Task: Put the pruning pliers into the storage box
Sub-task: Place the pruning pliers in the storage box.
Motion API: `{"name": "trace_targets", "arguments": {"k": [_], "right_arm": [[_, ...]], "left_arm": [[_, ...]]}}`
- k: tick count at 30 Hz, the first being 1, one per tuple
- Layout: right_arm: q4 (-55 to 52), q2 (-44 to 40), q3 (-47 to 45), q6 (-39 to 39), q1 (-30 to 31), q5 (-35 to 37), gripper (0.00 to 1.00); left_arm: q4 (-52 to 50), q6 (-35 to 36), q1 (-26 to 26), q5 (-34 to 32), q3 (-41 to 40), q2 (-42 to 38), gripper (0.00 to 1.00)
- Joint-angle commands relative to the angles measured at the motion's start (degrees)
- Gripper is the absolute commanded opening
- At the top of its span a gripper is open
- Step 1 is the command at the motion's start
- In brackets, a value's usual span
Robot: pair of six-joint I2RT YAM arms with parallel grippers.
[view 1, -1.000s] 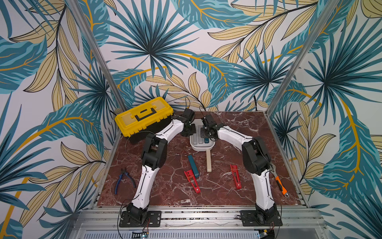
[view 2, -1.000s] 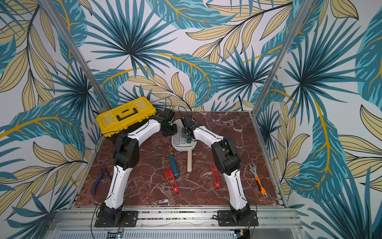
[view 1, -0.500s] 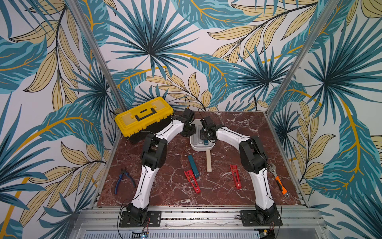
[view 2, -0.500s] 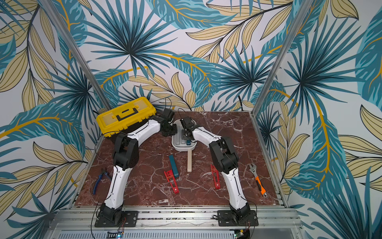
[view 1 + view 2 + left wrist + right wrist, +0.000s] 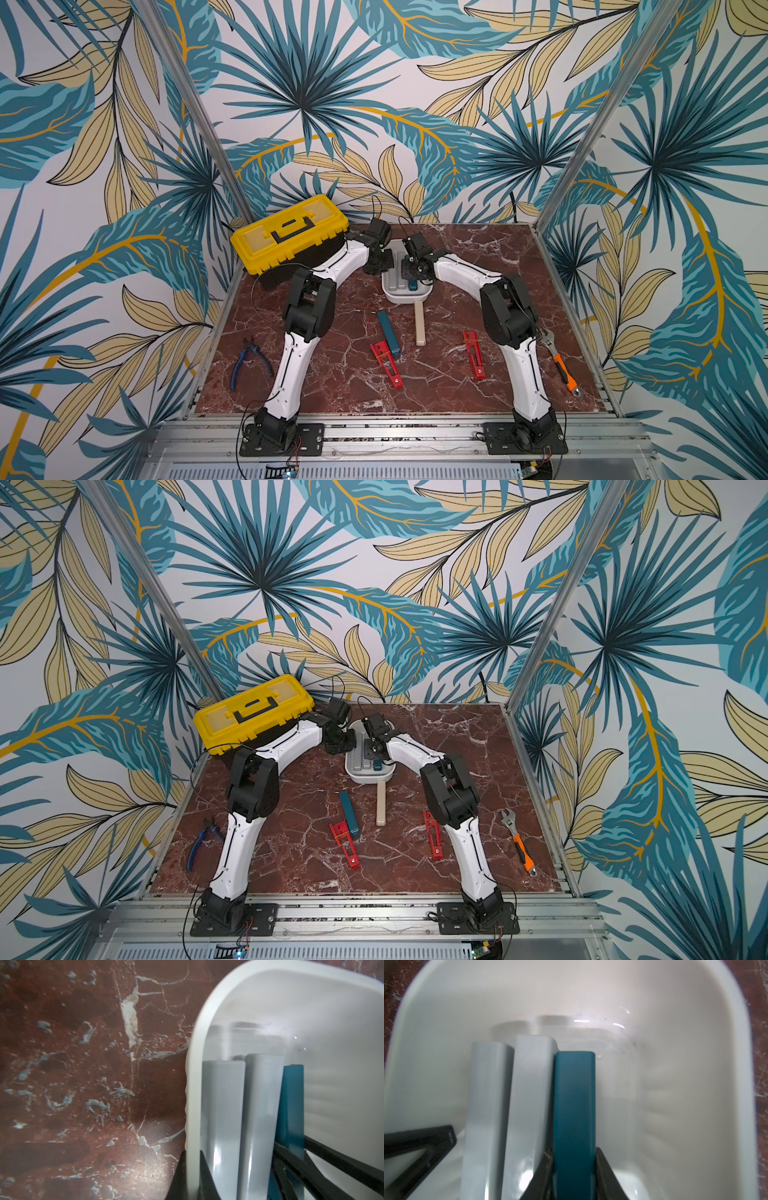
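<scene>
While both top views show arms meeting over the storage box point(image 5: 405, 296), one pair of pruning pliers point(image 5: 389, 334) loose on the table point(image 5: 478, 257), grips are hidden there; left wrist: left gripper point(image 5: 192, 1169) pinches the box rim; right wrist: right gripper point(image 5: 574, 1165) clamps a teal bar point(image 5: 574, 1095) inside, beside two grey bars point(image 5: 488, 1095); right elbow nearer centre than before

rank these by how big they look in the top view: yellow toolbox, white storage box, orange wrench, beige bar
1. yellow toolbox
2. storage box
3. orange wrench, long but slim
4. beige bar
The wrench lies nearer the camera, so its lead over the bar is unsure.
</scene>
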Motion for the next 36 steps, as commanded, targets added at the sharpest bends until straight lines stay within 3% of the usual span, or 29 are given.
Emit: {"name": "trace_targets", "arguments": {"k": [1,13,16,22,36], "right_arm": [[-1.0,1.6,1.3,0.8,-0.1,-0.4,0.00],[-1.7,1.6,1.2,1.4,-0.2,-0.3,0.00],[-1.8,1.4,0.8,1.6,-0.1,0.2,0.09],[-0.2,0.1,-0.9,1.4,-0.2,0.2,0.13],[0.4,-1.4,-1.7,0.8,-0.1,0.1,0.49]], "left_arm": [[-0.2,0.1,0.0,1.4,-0.6,-2.2,0.00],[-0.2,0.0,-0.1,1.6,-0.7,-2.2,0.00],[-0.2,0.0,-0.1,1.6,-0.8,-2.2,0.00],[-0.1,-0.2,0.0,1.7,-0.8,-2.3,0.00],[0.0,-0.4,0.0,1.9,-1.0,-2.5,0.00]]}}
